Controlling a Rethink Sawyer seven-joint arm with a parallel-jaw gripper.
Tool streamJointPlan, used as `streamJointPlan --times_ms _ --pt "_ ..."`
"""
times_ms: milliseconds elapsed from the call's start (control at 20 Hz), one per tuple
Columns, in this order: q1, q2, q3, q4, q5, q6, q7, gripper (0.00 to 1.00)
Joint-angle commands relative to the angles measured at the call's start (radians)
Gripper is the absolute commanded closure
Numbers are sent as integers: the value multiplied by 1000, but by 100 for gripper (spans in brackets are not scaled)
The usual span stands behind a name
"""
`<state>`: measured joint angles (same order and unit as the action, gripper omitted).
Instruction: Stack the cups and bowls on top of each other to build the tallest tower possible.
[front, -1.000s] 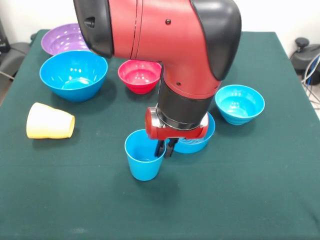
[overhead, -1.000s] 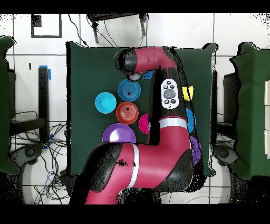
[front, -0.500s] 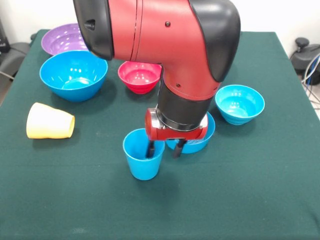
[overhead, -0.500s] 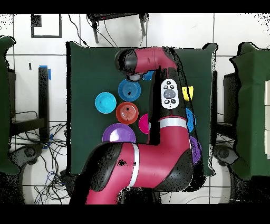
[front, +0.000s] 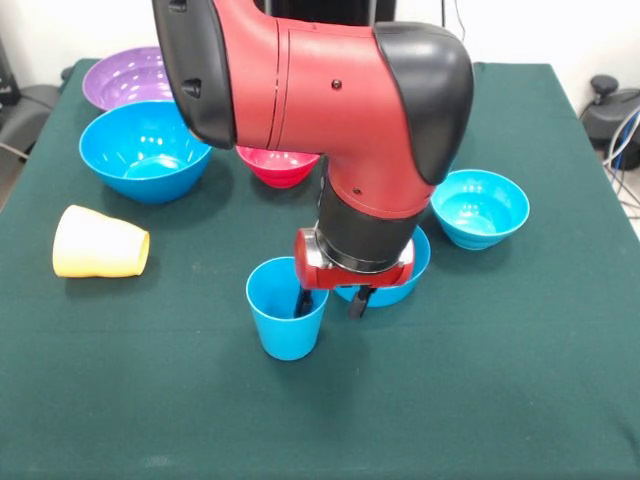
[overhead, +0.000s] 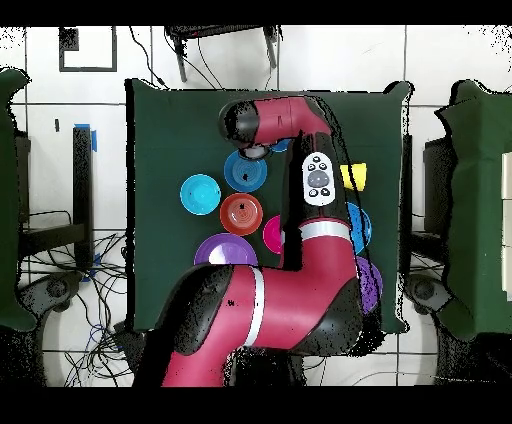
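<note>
**End effector straddling the blue cup's rim**

We see the blue cup (front: 288, 320) upright nearest the bench's (front: 520, 400) front edge. The end effector (front: 331, 300) is spread, one finger inside the cup's mouth, the other outside its rim. Just behind it sits a blue bowl (front: 398, 280), partly hidden. The yellow cup (front: 98, 243) lies tipped toward the left edge. Farther back stand another blue bowl (front: 479, 206), a large blue bowl (front: 146, 150), a pink-red bowl (front: 277, 166) and a purple bowl (front: 125, 77).
</note>
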<state>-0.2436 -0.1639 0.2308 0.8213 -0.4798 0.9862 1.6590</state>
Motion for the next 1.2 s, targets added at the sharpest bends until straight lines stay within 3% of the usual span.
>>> streamJointPlan --times_ms 50,550,1050,1200 --pt "-26 1 89 64 -47 -79 -291 0" --pt "-14 -31 79 54 -46 -22 -306 0" --pt "0 -107 65 61 -38 78 -324 0" --pt "-7 -151 56 108 -28 91 -316 0"
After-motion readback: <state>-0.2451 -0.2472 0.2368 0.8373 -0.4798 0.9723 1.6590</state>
